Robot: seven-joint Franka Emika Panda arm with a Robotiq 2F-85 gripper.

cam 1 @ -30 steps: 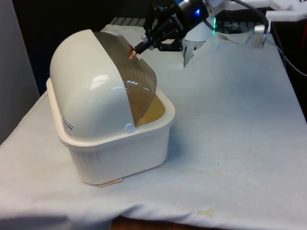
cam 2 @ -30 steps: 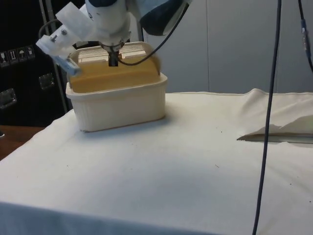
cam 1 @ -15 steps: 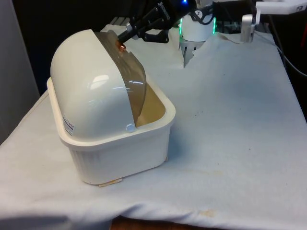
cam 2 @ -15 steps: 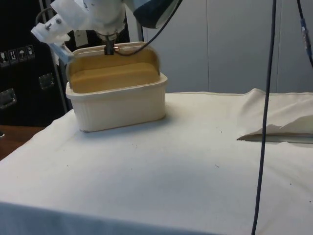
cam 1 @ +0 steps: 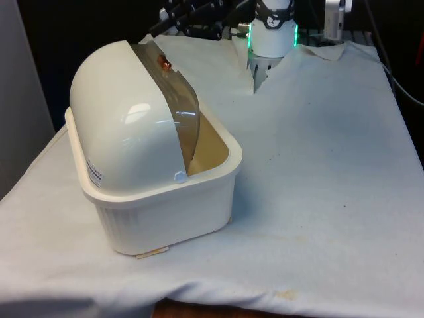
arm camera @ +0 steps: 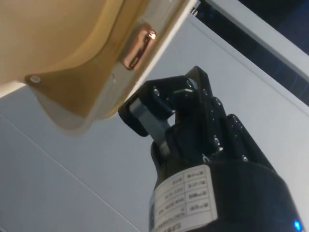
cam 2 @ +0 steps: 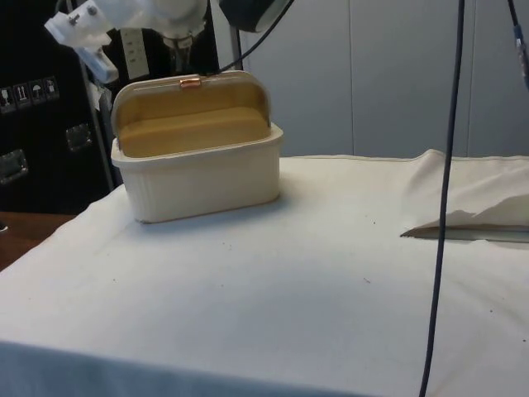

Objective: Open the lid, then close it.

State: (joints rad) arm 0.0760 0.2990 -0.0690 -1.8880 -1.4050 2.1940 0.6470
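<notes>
A cream bread box (cam 1: 165, 212) (cam 2: 198, 178) stands on the white cloth at the front view's left. Its brownish see-through roll lid (cam 1: 179, 112) is pushed back up under the white dome (cam 1: 119, 119), so the tan inside (cam 2: 194, 124) lies bare. A small copper handle (cam 1: 163, 63) (cam 2: 190, 81) (arm camera: 137, 47) sits on the lid's edge at the top. My black gripper (cam 1: 158, 30) (cam 2: 180, 56) (arm camera: 140, 113) hangs above and behind that handle, clear of it, fingers shut with nothing between them.
The robot's white base (cam 1: 271, 33) stands behind the box at the table's far end. A raised fold in the cloth (cam 2: 463, 219) lies at the side view's right, and a dark cable (cam 2: 446, 165) hangs down there.
The gripper pushed the handle up and back, rolling the lid open, then lifted off it and drew away upward. The lid stays open.
</notes>
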